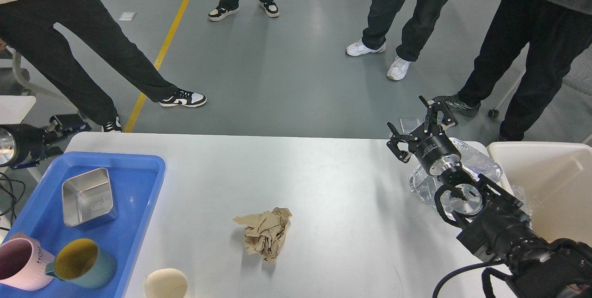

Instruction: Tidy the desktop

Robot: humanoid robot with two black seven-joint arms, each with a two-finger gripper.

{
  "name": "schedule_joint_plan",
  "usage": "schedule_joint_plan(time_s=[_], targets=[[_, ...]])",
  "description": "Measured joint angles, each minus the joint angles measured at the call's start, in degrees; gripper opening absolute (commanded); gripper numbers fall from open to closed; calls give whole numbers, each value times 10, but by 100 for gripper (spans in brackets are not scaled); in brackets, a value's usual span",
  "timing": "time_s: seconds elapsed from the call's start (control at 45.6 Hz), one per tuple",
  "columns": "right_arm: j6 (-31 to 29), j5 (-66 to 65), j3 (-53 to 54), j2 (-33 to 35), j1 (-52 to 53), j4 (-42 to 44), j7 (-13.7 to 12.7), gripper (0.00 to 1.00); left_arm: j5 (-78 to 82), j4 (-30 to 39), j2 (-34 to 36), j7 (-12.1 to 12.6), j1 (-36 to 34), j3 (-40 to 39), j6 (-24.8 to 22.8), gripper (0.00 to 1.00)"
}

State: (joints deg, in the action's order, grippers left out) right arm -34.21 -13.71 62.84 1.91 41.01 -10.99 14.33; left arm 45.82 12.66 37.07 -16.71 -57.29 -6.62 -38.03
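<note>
Centrally, the table (323,173) fills the lower half of the head view: a wide white-grey matte top with rounded corners, rigid and fixed, so nothing about it is to be gripped; the handling concerns what lies on it. Crumpled brown paper (266,234) sits near the middle front, apart from everything else. Judged light, soft and springy, it should crush rather than slip; best taken across its raised central folds, from above. A clear crinkled plastic item (481,161) lies at the right edge, partly hidden behind the right arm; it looks thin and slippery, exact form unclear. A cream rounded object (166,284) is cut off at the bottom edge. On the left, a blue tray (143,182) carries a steel square tin (88,198), a teal mug (83,263) and a pink mug (21,261). A beige bin (550,182) stands just beside the right edge. The right hand (418,124) hovers over the far right corner with fingers spread apart, empty, just beside the plastic and well apart from the paper. The left hand (62,127) sits off the far left corner, beyond the tray; seen dark and end-on, so I cannot tell its finger state.
</note>
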Motion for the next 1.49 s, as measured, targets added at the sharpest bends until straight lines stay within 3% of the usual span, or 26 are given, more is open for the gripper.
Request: schedule_joint_plan(time_s=[0.175,0.373,0.636,0.921,1.118,1.491], targets=[[0,0,0,0,2,0,0,100,-151,1,5,16,-65,-3,-22,96],[0,0,0,0,4,0,0,100,-306,1,-16,28,-76,-50,-49,96],[0,0,0,4,7,0,-1,100,-351,-1,-192,29,-14,-244,-45,96],[0,0,0,17,4,1,-2,100,-354,-35,-351,76,53,-425,-7,97],[1,1,2,24,4,2,-2,100,-365,-39,-366,76,110,-485,-6,96],[1,1,2,26,7,3,-2,100,-368,-39,-363,74,125,-489,-2,96]])
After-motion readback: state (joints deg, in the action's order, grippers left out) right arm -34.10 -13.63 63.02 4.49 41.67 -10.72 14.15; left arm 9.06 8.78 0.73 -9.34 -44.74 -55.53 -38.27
